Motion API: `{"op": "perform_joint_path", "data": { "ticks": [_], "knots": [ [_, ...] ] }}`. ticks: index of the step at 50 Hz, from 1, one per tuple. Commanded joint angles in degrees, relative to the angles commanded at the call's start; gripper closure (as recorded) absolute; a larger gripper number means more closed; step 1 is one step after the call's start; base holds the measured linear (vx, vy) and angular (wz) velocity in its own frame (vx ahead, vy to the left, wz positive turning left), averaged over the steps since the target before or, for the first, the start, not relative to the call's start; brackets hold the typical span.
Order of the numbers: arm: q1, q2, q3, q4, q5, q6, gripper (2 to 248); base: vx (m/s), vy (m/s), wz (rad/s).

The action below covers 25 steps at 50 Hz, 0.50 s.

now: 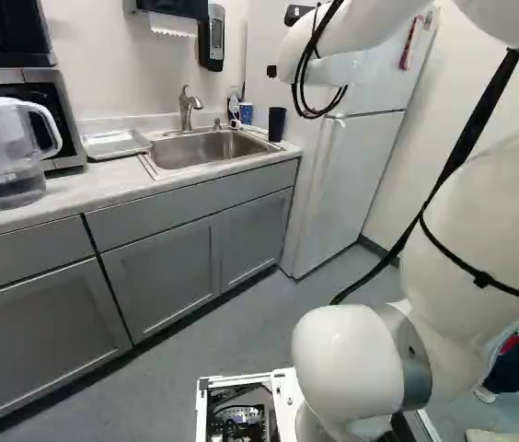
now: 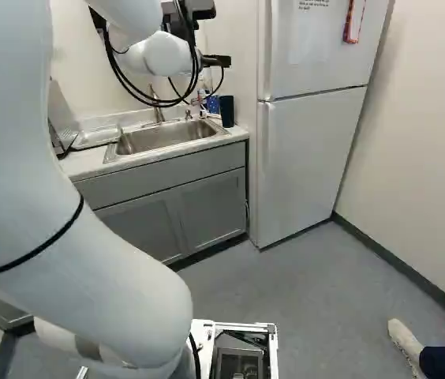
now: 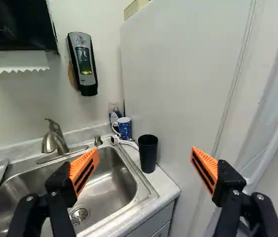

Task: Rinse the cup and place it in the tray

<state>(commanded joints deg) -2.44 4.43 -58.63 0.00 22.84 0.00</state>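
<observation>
In the right base view my gripper [image 2: 218,61] is partly hidden behind the arm, high near the counter's far corner. My gripper [image 3: 144,154] stands wide open in the wrist view, holding nothing. Ahead of and between its fingers, a tall black cup [image 3: 148,153] stands upright on the counter beside the sink, not touched. A blue patterned mug [image 3: 124,128] with a white handle is just behind it. The sink [image 1: 206,149] has a metal faucet [image 1: 186,109]. On the counter at the sink's other side lies a pale, shallow tray [image 1: 115,144].
The white fridge [image 2: 305,158] stands close beside the black cup. A soap dispenser [image 3: 83,64] and a paper towel holder [image 3: 16,24] hang on the wall. A water pitcher [image 1: 6,152] and microwave share the counter. At the right base view's edge is a person's foot [image 2: 405,341].
</observation>
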Motion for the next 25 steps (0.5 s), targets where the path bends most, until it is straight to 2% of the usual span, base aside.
{"op": "perform_joint_path", "data": {
  "ticks": [25],
  "knots": [
    [0.00, 0.00, 0.00, 0.00, 0.00, 0.00, 3, 0.000, 0.000, 0.000]
  ]
}}
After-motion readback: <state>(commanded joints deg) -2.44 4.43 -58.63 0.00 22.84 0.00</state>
